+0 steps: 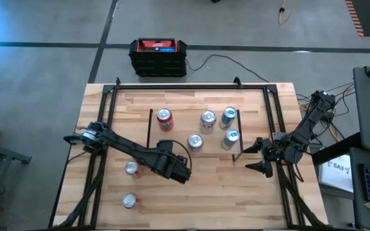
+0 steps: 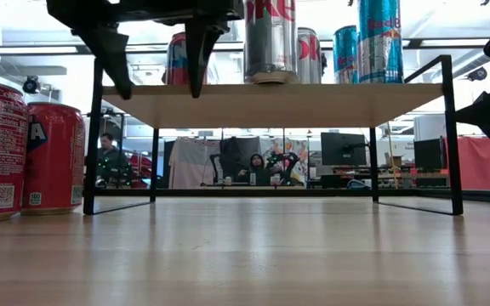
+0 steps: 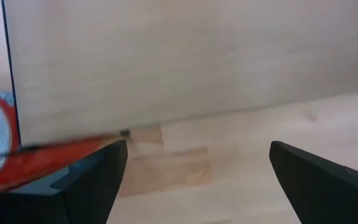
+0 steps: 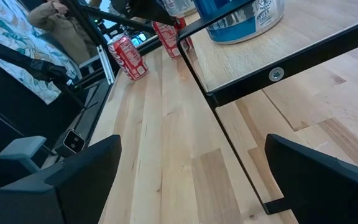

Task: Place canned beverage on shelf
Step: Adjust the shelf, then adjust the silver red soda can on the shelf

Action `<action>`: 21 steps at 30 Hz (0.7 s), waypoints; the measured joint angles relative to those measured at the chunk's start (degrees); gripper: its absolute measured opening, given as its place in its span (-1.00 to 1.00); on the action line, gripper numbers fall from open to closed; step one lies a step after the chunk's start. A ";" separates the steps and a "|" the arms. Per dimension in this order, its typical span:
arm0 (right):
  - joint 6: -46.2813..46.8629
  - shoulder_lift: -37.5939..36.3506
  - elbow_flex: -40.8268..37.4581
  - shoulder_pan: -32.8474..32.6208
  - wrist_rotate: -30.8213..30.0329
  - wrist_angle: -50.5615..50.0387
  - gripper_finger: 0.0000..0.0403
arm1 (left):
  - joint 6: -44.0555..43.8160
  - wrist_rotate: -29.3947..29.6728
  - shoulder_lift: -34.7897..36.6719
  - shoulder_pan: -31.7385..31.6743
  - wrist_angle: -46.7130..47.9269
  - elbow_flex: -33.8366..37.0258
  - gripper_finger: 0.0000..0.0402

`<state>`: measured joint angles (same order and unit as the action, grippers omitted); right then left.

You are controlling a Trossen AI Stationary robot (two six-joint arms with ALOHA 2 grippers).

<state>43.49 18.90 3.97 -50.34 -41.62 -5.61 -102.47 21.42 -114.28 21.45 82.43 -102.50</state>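
Observation:
The shelf [image 1: 180, 128] stands on thin black legs at the table's middle. On it stand a red can [image 1: 164, 119], two silver cans [image 1: 208, 119] and two blue cans [image 1: 230, 138]. Three more red cans stand on the tabletop left of the shelf, two nearer it [image 1: 132, 168] and one by the near edge [image 1: 130, 201]. My left gripper [image 1: 180, 174] hangs open over the table just in front of the shelf's near left corner, fingers pointing down [image 2: 156, 59], holding nothing. In its wrist view [image 3: 197, 168] a red can [image 3: 17, 165] shows to one side. My right gripper [image 1: 253, 158] waits open at the shelf's right end.
A black-and-red box [image 1: 158, 56] sits on the floor beyond the far edge. Black rails [image 1: 108, 115] run along the table's sides. Open tabletop [image 1: 223, 192] lies in front of the shelf. People sit in the room behind [image 2: 258, 170].

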 joint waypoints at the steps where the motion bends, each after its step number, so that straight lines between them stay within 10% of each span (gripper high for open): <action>1: 0.01 0.00 0.00 0.00 -0.01 0.00 0.91 | -0.20 -0.90 0.00 0.00 -0.11 0.00 0.88; 10: -0.01 0.00 0.00 -0.01 0.00 0.00 0.91 | -2.26 -2.92 0.74 2.93 -0.80 -4.48 0.88; 21: 0.00 0.00 0.00 -0.01 0.00 0.00 0.91 | -5.94 16.36 -0.99 12.01 -1.45 -7.66 0.88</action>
<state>43.49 18.90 3.97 -50.35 -41.62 -5.61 -108.42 37.77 -115.27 33.46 80.97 -110.15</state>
